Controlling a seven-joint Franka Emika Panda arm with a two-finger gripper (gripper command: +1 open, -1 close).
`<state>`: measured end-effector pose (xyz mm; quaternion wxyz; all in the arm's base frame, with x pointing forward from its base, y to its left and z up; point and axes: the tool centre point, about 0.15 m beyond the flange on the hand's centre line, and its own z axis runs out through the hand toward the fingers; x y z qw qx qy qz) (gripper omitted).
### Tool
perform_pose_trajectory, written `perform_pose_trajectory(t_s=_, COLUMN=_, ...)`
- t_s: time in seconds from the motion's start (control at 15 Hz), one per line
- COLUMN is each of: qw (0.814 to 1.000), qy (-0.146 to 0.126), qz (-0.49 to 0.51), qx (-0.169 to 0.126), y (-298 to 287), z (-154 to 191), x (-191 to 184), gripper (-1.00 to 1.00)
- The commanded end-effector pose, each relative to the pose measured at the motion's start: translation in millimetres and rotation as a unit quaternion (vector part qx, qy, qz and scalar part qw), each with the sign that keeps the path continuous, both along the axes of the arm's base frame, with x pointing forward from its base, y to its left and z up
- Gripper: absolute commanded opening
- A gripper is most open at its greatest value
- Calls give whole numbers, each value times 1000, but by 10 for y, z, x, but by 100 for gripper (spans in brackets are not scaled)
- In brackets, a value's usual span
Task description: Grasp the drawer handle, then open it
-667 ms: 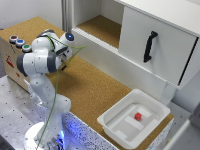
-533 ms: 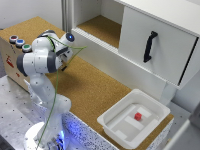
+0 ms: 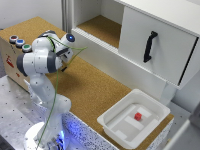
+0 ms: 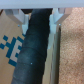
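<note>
I see arm point(image 3: 42, 60) well apart from drawer handle point(image 3: 149, 46) on drawer point(image 3: 165, 47); fingers point(image 4: 21, 19) apart, holding nothing.

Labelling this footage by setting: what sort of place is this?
Probably a robotics lab test bench: a cork-topped table, a mock white drawer with a black drawer handle, and a tray holding a red cube.

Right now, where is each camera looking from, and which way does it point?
Exterior view: sits high off the arm, looking down at the cork table, the drawer with its drawer handle, the tray; the whole arm shows.
Wrist view: sits on the wrist, looking past the claw at something dark and close.
Both share the cork surface.
</note>
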<state>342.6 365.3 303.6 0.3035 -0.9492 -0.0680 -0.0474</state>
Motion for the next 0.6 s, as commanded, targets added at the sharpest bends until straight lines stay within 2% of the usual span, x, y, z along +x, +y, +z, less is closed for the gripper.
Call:
perform_pose_trajectory(t_s=0.0, qw=998, qy=-28, qz=-49, qx=24, y=-229, z=-165, x=-143, gripper=-100)
perform_pose_trajectory(t_s=0.13, qw=997, qy=-34, qz=-52, qx=40, y=-407, z=-280, x=-65, gripper=-100)
perform_pose_trajectory(t_s=0.2, qw=998, qy=-37, qz=-45, qx=38, y=-482, z=-325, x=-24, gripper=-100)
perform_pose_trajectory(t_s=0.53, qw=998, qy=-31, qz=-11, qx=57, y=-1003, z=-496, x=193, gripper=-100)
